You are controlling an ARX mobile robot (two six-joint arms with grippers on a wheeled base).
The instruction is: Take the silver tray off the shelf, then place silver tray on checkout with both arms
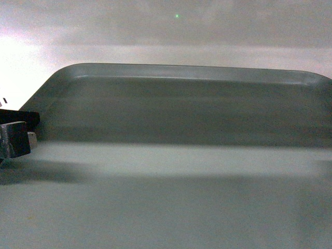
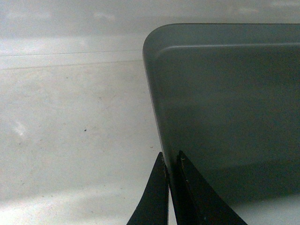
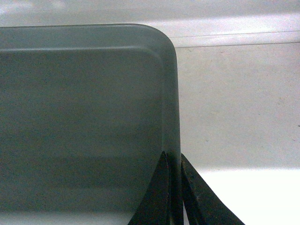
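The silver tray (image 1: 181, 109) fills most of the head view, held close under the camera with its far rim uppermost. My left gripper (image 2: 171, 161) is shut on the tray (image 2: 225, 108), its thin black fingers pinching the left rim, one inside and one outside. It shows at the tray's left edge in the head view as the left gripper (image 1: 19, 132). My right gripper (image 3: 173, 159) is shut the same way on the right rim of the tray (image 3: 84, 108), and lies outside the head view. The checkout and the shelf are out of view.
Beneath the tray lies a pale speckled surface (image 2: 70, 122) crossed by a thin seam line (image 2: 70, 58), also seen as the seam line (image 3: 234, 40). A bright white patch (image 3: 253, 197) lies right of the right fingers. A hazy pale wall (image 1: 155, 31) stands beyond the tray.
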